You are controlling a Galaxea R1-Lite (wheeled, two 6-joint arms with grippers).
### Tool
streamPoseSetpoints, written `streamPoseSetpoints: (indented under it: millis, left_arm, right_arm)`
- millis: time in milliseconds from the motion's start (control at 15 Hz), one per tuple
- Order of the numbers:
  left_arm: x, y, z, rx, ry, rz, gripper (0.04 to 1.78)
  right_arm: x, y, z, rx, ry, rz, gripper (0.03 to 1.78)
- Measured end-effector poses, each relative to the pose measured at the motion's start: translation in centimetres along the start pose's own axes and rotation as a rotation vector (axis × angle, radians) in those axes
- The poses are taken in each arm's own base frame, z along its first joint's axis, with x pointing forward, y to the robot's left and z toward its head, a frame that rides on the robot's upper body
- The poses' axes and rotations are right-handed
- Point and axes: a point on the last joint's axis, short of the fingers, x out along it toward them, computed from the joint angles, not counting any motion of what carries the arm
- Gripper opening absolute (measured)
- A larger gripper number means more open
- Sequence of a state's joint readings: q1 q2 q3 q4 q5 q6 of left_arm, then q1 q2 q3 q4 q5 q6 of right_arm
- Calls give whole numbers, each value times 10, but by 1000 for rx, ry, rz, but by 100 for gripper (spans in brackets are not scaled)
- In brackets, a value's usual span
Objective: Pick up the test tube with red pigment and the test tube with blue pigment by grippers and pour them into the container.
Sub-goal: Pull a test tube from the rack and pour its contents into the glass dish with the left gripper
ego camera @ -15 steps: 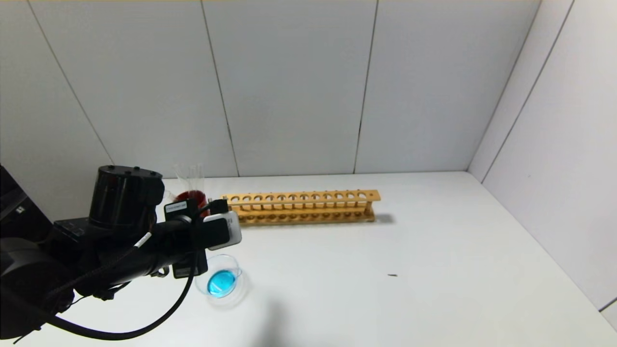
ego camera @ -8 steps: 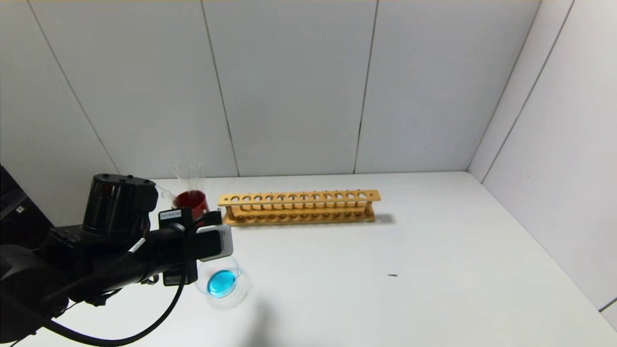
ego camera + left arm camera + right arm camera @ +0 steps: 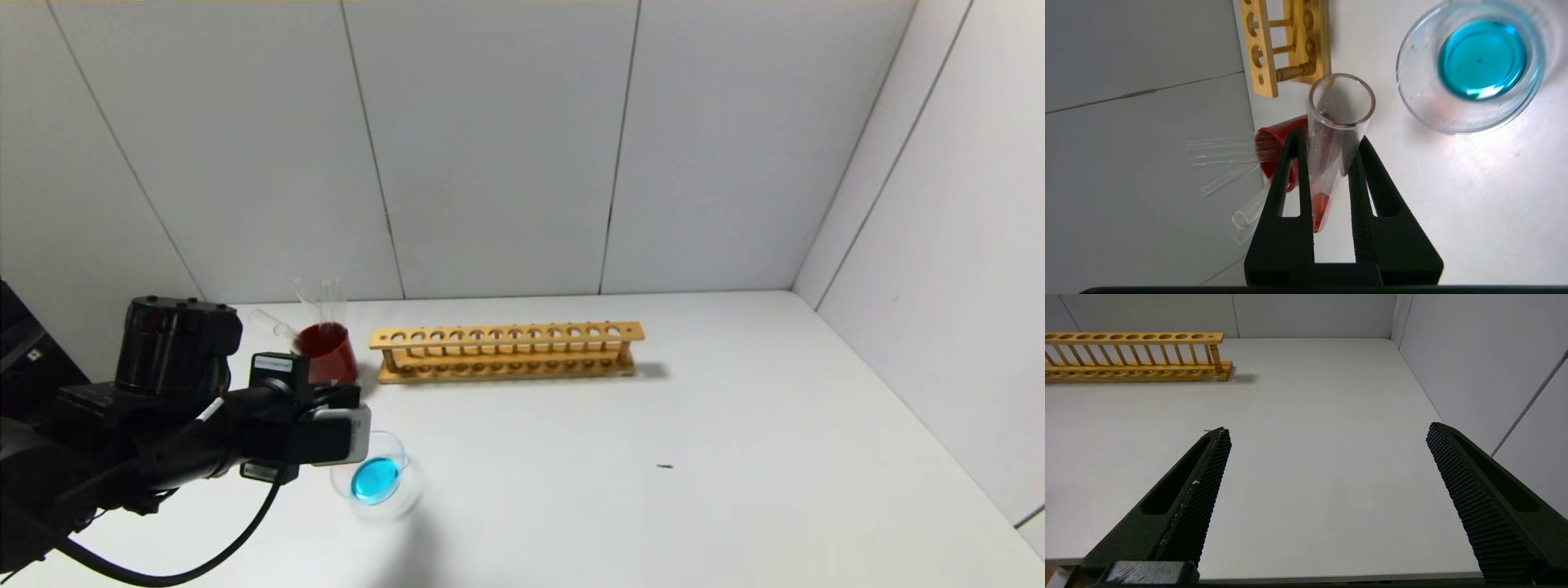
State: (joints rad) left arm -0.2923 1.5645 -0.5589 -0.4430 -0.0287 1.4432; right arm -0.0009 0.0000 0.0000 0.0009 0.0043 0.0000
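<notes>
My left gripper [image 3: 1331, 136] is shut on the test tube with red pigment [image 3: 1337, 122], a clear tube with a little orange-red liquid at its rounded end. The tube's open mouth points up, between the red cup and the container. The container [image 3: 1417, 102] is a clear glass dish holding blue liquid, a short way from the tube's mouth. In the head view my left arm [image 3: 204, 416] reaches in from the left and its wrist hides the fingers, just left of the container [image 3: 406, 492]. No tube with blue liquid shows. My right gripper [image 3: 1329, 428] is open and empty above bare table.
A dark red cup [image 3: 328, 353] with several empty clear tubes [image 3: 1220, 151] stands at the back left. A long wooden tube rack [image 3: 506, 351] stands empty next to it. The white table [image 3: 653, 490] is walled at the back and right.
My left arm has drawn back to the left and lower, away from the rack's end. Its wrist now sits left of the dish instead of over its far side.
</notes>
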Motion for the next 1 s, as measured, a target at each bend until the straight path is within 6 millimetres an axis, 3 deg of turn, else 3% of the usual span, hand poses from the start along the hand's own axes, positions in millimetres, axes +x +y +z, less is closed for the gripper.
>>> streamPoseSetpoints:
  millis: [1000]
  left_arm:
    - [14, -2, -22, 237, 76, -45, 31]
  right_arm:
    - [0, 0, 0, 0, 0, 0, 175]
